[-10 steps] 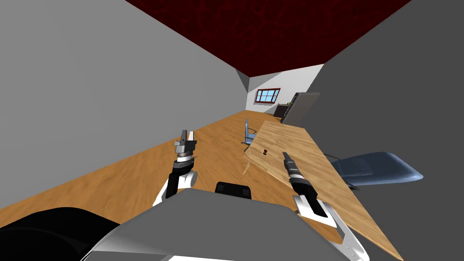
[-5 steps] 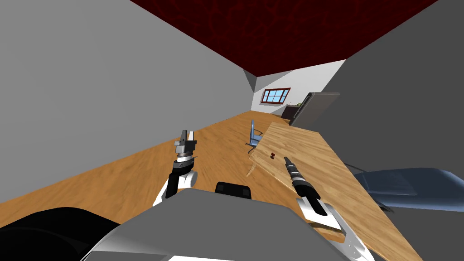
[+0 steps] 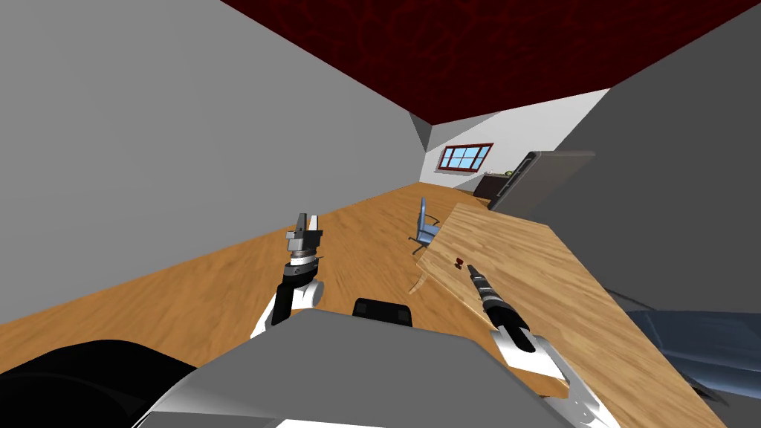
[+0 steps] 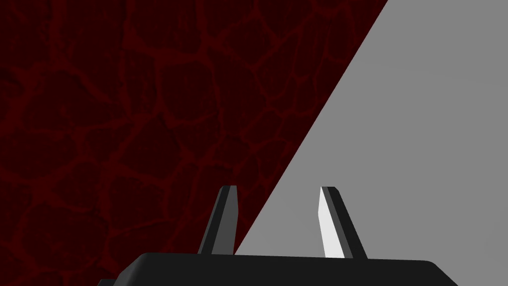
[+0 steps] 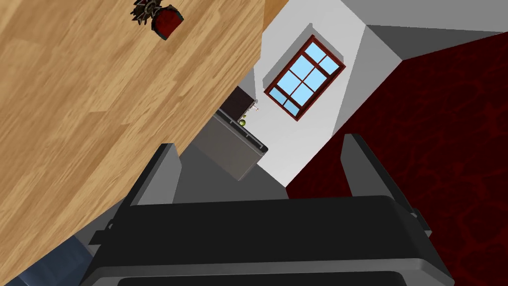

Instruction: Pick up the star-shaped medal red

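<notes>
So left gripper [image 3: 306, 221] hangs with fingers [image 4: 330, 223] apart, the red star-shaped medal [image 3: 459, 261] lies on the wooden table [image 3: 535, 267] just ahead of the open-fingered right gripper [image 3: 470, 270], off its line, so a straight reach might shove it.

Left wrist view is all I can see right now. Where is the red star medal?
Observer: The medal lies on a wooden table, near the corner closest to you.
Operator: Which arm is at it?
Observer: The right arm's fingers are over the table, pointing toward the medal, just short of it and not touching.
Operator: Are they ready to grab?
Observer: In the right wrist view they stand open with nothing between them; the medal sits ahead and off to one side.
Operator: And where is my left arm?
Observer: The left arm's fingers are raised above the floor, away from the table.
</notes>
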